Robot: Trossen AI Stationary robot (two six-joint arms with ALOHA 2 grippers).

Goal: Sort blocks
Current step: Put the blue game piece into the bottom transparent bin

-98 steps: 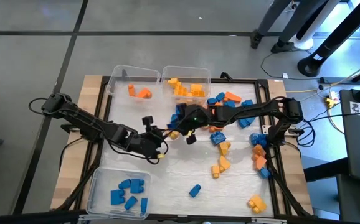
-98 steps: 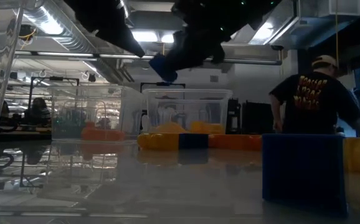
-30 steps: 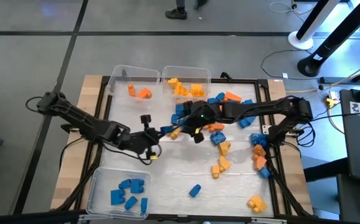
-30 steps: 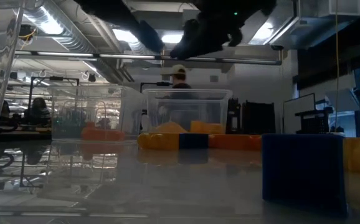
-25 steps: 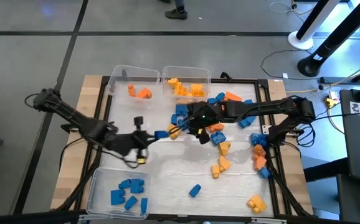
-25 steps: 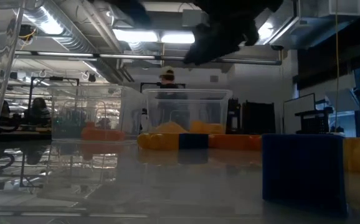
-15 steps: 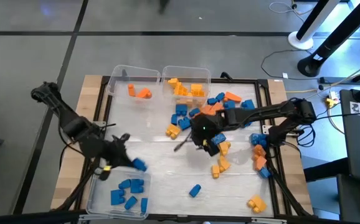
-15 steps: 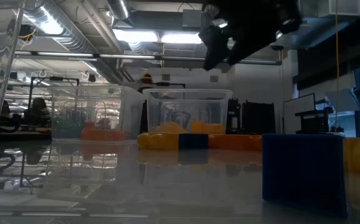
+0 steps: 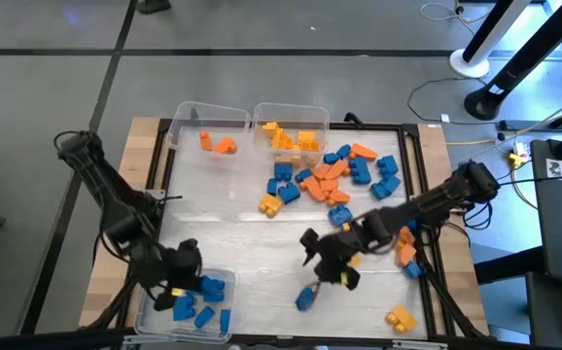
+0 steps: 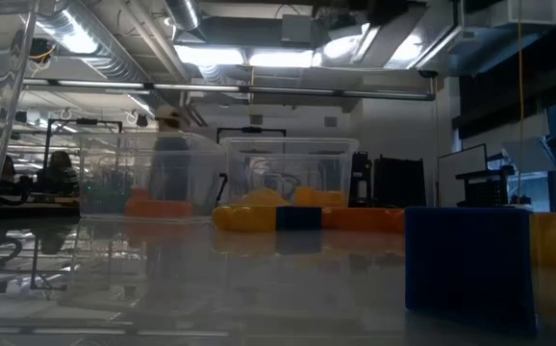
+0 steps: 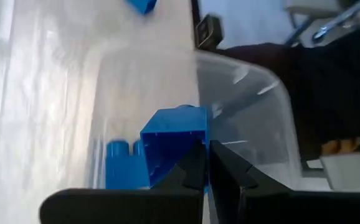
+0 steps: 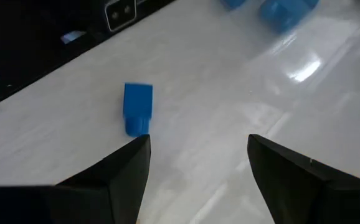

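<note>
Pale wood tabletop (image 9: pixel 262 255), framed in black and set on a grey floor, carries a sorting job partway through. At far left the left pincer (image 9: pixel 177 275) hangs over the clear near-left bin (image 9: pixel 147 309), jaws closed tight on 1 blue block (image 11: pixel 175 144); the wrist view shows that brick pinched at its edge above another blue one lying in the bin, where several blue blocks (image 9: pixel 201 299) are gathered. Because the hold sits on the brick's edge and near the bin's wall, a release here could tip it against the rim or bounce it back onto the tabletop, so a drop closer to the bin's middle looks safer. At the back stand 2 more clear bins: the back-left bin (image 9: pixel 186 115) with a few orange pieces and the back-middle bin (image 9: pixel 320 119) with yellow ones. A mixed heap of blocks (image 9: pixel 332 180) in blue, orange and yellow lies just in front of them, with more scattered toward the right edge. Further right, the right pincer (image 9: pixel 327 261) hovers with jaws spread wide and empty, close to a lone blue block (image 9: pixel 304 297) lying flat; a descent off its centre could nudge it away rather than straddle it.
</note>
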